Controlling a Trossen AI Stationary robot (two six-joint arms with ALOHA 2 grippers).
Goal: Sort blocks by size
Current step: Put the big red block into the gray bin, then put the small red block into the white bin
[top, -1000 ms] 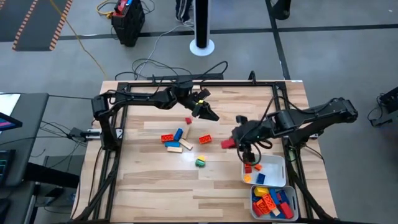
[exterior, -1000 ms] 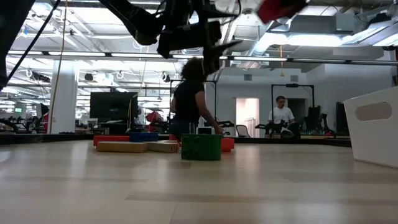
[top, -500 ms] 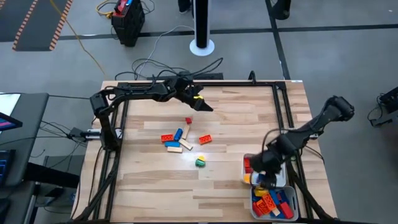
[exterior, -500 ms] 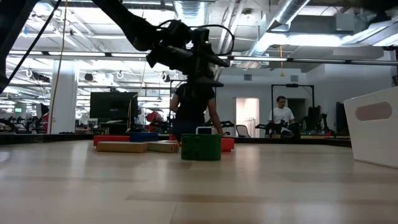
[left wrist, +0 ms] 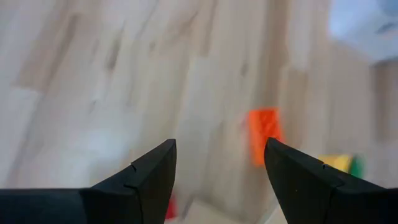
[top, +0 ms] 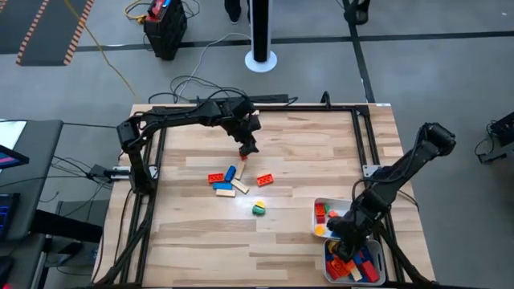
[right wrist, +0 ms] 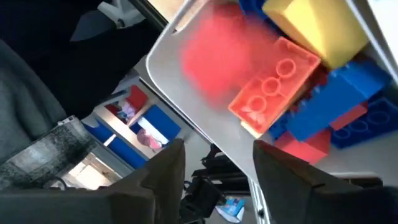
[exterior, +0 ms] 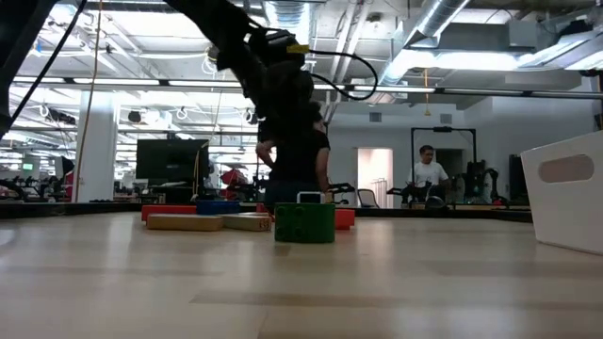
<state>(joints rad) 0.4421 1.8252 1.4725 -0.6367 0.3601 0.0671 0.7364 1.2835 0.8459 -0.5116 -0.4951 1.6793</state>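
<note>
Blocks, small studded plastic and plain wooden bricks (top: 233, 181), lie clustered mid-tabletop (top: 305, 152), with more piled in two white rectangular trays (top: 354, 212) at the right front edge. Left gripper (top: 248, 146) hangs above a small red brick (top: 243, 156), fingers (left wrist: 149, 177) open and empty. Right gripper (top: 344, 243) hovers over the nearer tray, fingers (right wrist: 283, 174) apart; a blurred red brick (right wrist: 214, 53) appears loose beneath them.

1. The red block (right wrist: 214, 59) in my right wrist view is a blur; I can't make out its shape.
2. The right arm covers part of the near tray (top: 379, 258).
3. The white tray (exterior: 568, 188) is cut off at the low view's edge.
</note>
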